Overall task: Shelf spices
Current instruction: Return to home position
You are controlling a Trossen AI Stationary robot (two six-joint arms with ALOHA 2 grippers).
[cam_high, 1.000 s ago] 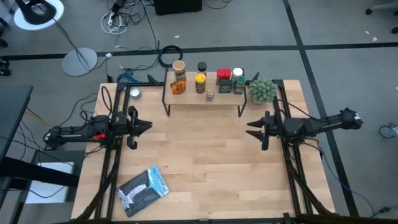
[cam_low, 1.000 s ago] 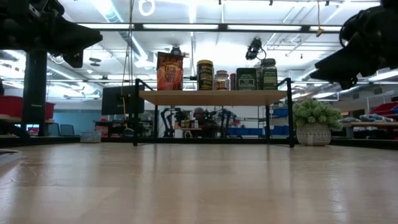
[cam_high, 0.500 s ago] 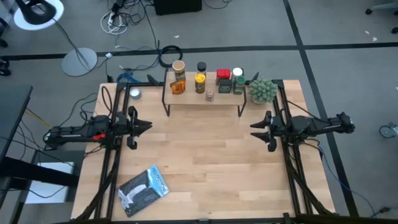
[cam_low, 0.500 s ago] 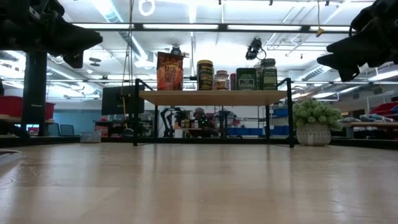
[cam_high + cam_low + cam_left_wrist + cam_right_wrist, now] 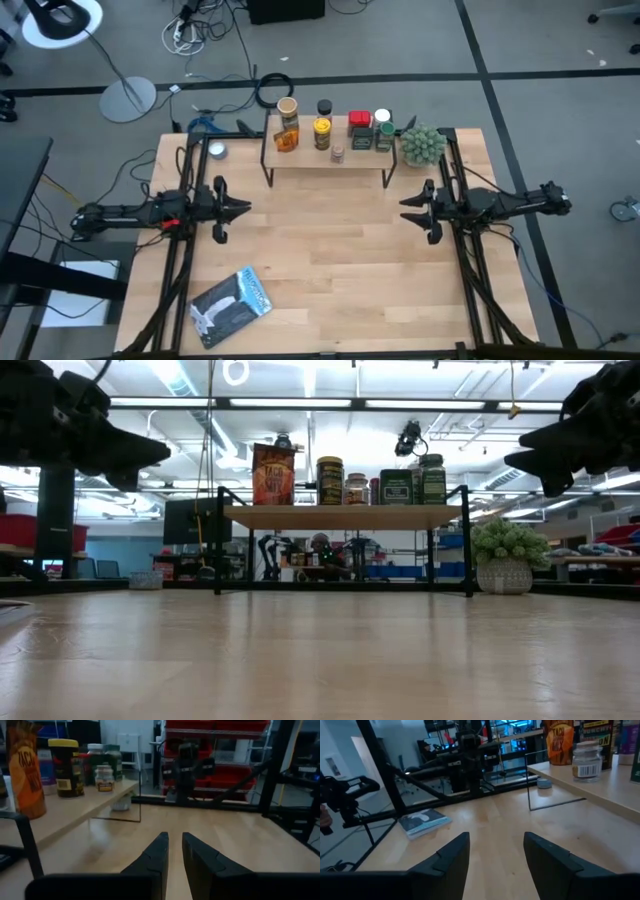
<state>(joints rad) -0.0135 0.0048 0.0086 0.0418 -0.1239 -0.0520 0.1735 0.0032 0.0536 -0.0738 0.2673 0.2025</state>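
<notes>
Spices [image 5: 322,131] have stayed in their row on the shelf [image 5: 300,157], while the left claw [image 5: 243,208] has crept slightly inward, out in front of the shelf's left end. Its fingers stand narrow, nearly touching, holding nothing. The right claw [image 5: 405,210] hangs in front of the shelf's right end, about half open and empty. Both arms lie level, pointing at each other across the tabletop [image 5: 330,270], well apart from the shelf. They seem raised off the wood, though the low view gives only dark outlines. Homing well means drawing each arm straight back from the shelf, never sweeping toward its legs.
</notes>
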